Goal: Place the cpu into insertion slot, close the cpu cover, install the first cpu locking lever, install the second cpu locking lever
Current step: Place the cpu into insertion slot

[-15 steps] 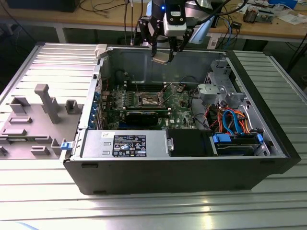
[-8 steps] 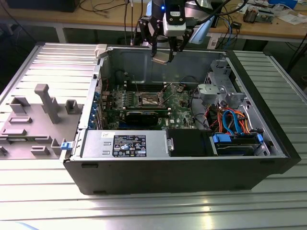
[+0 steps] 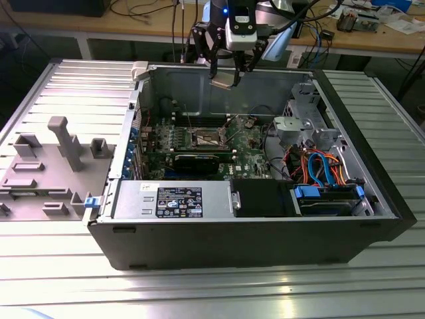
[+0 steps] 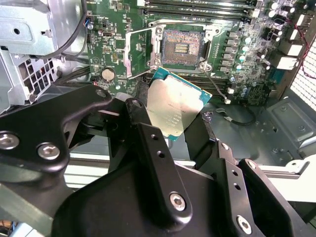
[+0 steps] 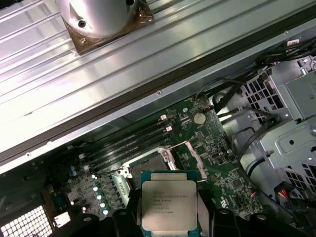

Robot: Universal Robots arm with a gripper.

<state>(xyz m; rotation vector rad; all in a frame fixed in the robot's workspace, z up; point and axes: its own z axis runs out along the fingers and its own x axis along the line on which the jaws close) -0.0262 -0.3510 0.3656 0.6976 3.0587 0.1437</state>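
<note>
1. Clamping the chip by two opposite edges, the claw holds it in the air over the open case, apart from the socket.
2. Light, thin and stiff by its look, it probably slips easily and damages easily underneath.
3. Its bare edges seem the safest hold.

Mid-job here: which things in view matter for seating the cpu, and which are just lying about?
Job in hand:
- cpu, gripped by the tool above the open case
- insertion slot, bare
- cpu cover, open

Lying about:
- power-supply box
- grey fixture tray
- drive cables
- coin battery
</note>
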